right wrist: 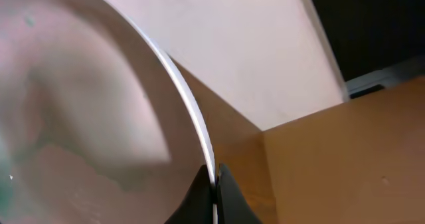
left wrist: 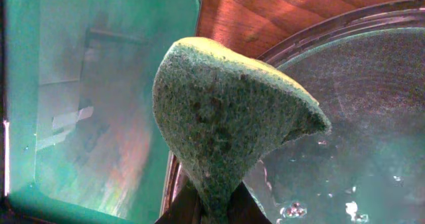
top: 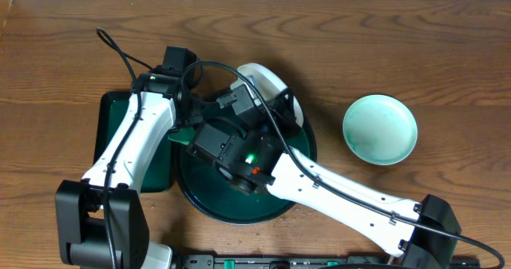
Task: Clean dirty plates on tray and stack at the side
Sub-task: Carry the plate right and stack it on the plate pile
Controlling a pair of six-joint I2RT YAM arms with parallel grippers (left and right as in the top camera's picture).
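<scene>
Two fingertips of the right gripper (right wrist: 214, 187) are pinched shut on the bare rim of a white plate (right wrist: 86, 111), held tilted above the far side of the round tray (top: 206, 199); so slim a grip could let the plate swivel or slip once scrubbing starts. The left gripper (left wrist: 211, 207) is clamped on a green sponge (left wrist: 226, 111) near it, and a hard push might lever the plate free. One tinted plate (top: 380, 129) lies on the table (top: 415, 37), well apart.

No legible text or labels, seemingly.
</scene>
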